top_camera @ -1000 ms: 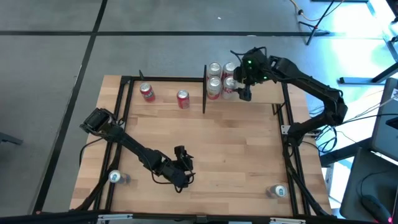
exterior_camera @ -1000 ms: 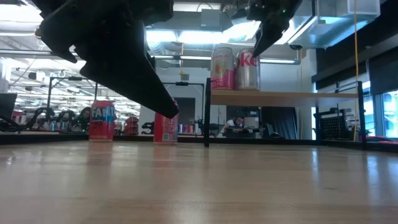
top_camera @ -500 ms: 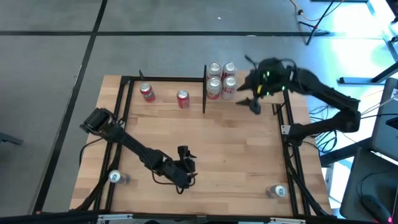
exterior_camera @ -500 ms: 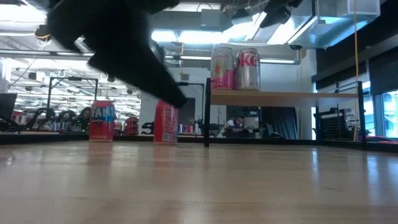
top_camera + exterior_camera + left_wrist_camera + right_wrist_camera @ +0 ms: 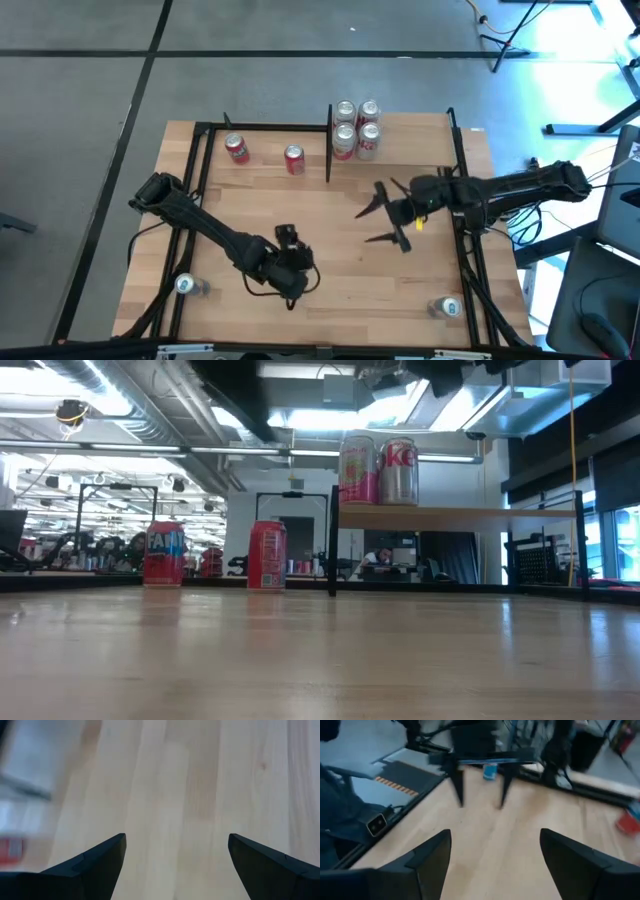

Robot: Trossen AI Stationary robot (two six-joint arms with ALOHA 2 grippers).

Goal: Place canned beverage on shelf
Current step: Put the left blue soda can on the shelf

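Shelf (image 5: 405, 135): small light-wood board, raised on thin black posts, upper centre-right of high view. Four cans (image 5: 356, 128) on its left end, silver tops, pink/red-white sides; low view shows two, upright, side by side. Two red cans (image 5: 265, 153) on table, upper left. Right gripper (image 5: 385, 221) centre-right, fingers spread, empty. Left gripper (image 5: 287, 258) lower centre, fingers spread wide over bare wood, empty.

Smooth pale wood on table (image 5: 340, 250) and shelf (image 5: 455, 516); glossy metal cans (image 5: 378, 471); thin matt black metal posts (image 5: 332, 540).
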